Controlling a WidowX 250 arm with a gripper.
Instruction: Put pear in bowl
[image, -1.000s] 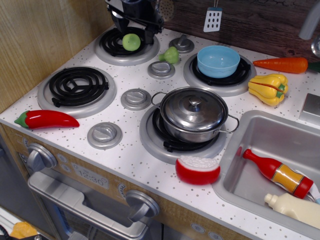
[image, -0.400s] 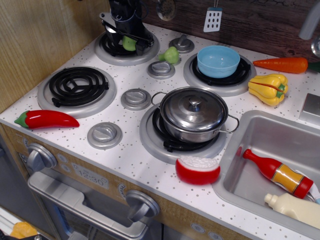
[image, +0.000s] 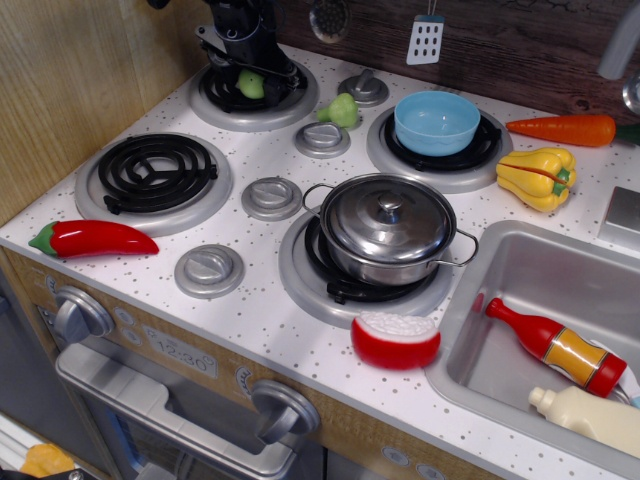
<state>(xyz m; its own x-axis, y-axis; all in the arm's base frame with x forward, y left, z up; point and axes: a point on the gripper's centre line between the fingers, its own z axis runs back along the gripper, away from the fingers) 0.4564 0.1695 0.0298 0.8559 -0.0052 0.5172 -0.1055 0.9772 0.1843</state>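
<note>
The end effector (image: 250, 72) grips the pear (image: 250, 84) on the back-left burner (image: 295, 100); knobs (image: 323, 139) separate it from the bowl (image: 436, 121).

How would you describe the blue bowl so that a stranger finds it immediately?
Look at the stove's back right burner, just under the hanging white spatula. The bowl sits on it, open and empty. It is light blue plastic, unlike the lidded steel pot in front.
</note>
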